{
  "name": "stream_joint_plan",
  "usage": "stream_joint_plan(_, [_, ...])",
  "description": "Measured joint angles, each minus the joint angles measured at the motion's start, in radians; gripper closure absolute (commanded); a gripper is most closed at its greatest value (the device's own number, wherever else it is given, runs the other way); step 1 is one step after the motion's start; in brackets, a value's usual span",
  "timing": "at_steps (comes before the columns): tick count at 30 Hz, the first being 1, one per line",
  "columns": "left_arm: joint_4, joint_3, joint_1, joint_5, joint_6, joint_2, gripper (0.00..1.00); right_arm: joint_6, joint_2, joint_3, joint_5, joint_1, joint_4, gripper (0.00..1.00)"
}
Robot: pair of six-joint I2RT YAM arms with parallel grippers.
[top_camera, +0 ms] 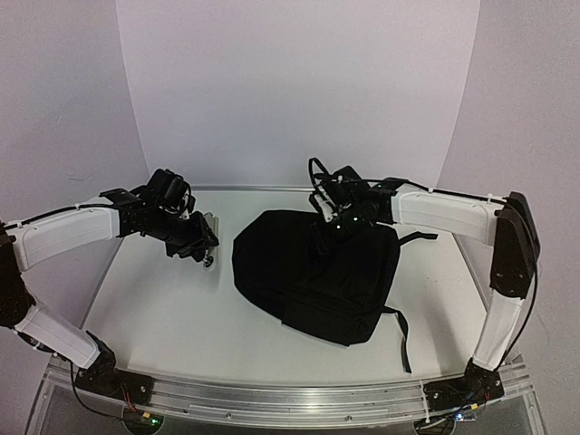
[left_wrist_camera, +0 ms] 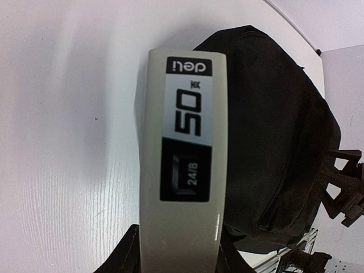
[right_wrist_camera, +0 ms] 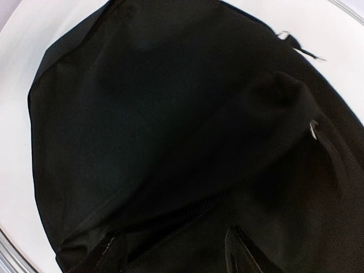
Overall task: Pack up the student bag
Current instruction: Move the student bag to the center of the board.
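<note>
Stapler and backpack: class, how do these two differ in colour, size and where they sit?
Colour: the stapler is pale grey with a black printed label; the backpack is plain black. Size: the stapler is far smaller than the backpack. Material: the stapler looks hard and smooth, the backpack soft cloth. Place: the left tool grips the stapler; the backpack lies on the table.

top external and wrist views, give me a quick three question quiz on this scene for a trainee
1. True or false: the grey deli-labelled item is already inside the student bag.
2. Which gripper holds that item? A) left B) right C) neither
3. Fill in: the biggest number on the item's label is ___.
Key: 1 false, it is outside, beside the bag. 2 A, the left gripper is clamped on it. 3 50.
</note>
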Motion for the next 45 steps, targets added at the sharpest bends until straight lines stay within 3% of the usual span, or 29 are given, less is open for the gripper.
stream_joint_plan(4, [0.0,0.0,0.0,-0.001,-0.001,0.0,1.0,0.012,0.057,0.028,0.016,0.021,-0.01,0.32])
stream_joint_plan(9, [0.0,0.0,0.0,-0.001,-0.002,0.0,1.0,-0.006,0.065,0.028,0.027,0.041,-0.012,0.36])
stream_joint_plan(20, [0.001,0.001,0.0,-0.001,-0.002,0.001,1.0,-0.309,-0.048,-0.14,0.03,0.053,-0.013,0.39])
stream_joint_plan(25, [0.015,0.004,0.0,0.001,0.001,0.013,1.0,-0.438,-0.093,-0.161,0.01,-0.03,-0.11,0.39])
stream_joint_plan(33, [0.017,0.009,0.0,0.002,0.002,0.034,1.0,-0.5,-0.061,-0.011,0.008,-0.221,-0.228,0.34])
stream_joint_plan(42, [0.019,0.009,0.0,0.0,0.012,0.034,1.0,-0.432,0.085,0.171,-0.162,-0.205,-0.231,0.34])
stream_joint_plan(45, [0.023,0.009,0.0,-0.001,0.012,0.03,1.0,-0.391,0.149,0.189,-0.207,-0.203,-0.213,0.42])
